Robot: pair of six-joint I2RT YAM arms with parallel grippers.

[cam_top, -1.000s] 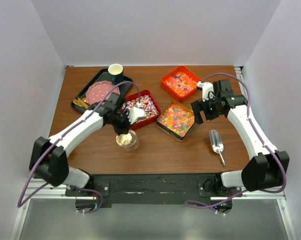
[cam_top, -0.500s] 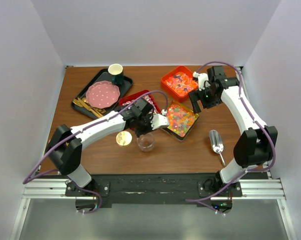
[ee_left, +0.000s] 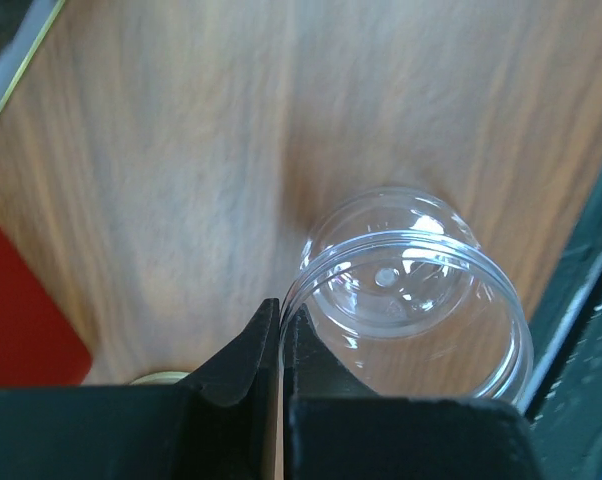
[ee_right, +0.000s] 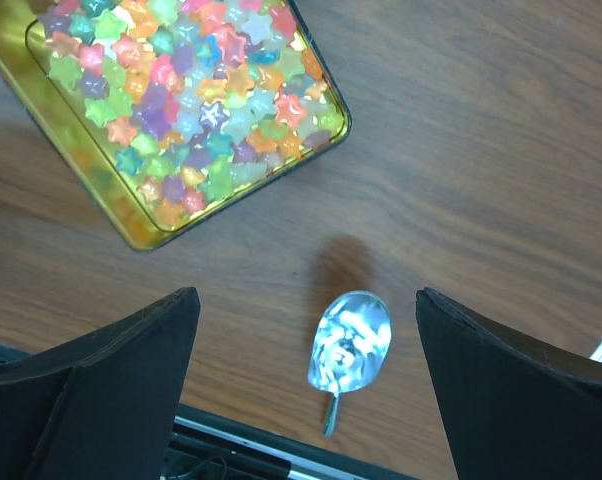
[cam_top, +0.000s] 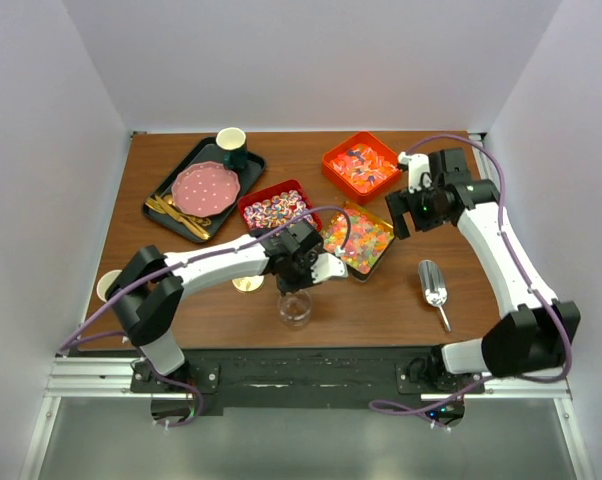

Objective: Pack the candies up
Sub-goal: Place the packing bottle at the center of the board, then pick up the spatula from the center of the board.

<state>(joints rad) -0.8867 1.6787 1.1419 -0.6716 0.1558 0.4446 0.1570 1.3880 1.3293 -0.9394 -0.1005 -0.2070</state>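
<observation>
The candies lie in three containers: twist-wrapped ones in a red tray (cam_top: 274,210), blue and red wrapped ones in an orange tray (cam_top: 361,165), and star-shaped jelly pieces in a gold tin (cam_top: 356,238) (ee_right: 181,100). My left gripper (cam_top: 301,268) (ee_left: 281,310) is shut on the rim of an empty clear jar (cam_top: 294,308) (ee_left: 411,290), which stands near the table's front edge. The jar's wall is pinched between the fingers. My right gripper (cam_top: 406,210) (ee_right: 306,295) hangs wide open and holds nothing, above the wood between the tin and a silver scoop (cam_top: 433,283) (ee_right: 349,345).
A round gold lid (cam_top: 247,284) lies just left of the jar. At the back left, a black tray (cam_top: 171,190) holds a pink plate (cam_top: 206,185), gold cutlery (cam_top: 176,212) and a cup (cam_top: 231,145). The scoop lies near the front right edge.
My left arm has carried the jar right and toward the near edge, leaving the gold lid behind. My right gripper swung toward the orange tray and back, staying open.
</observation>
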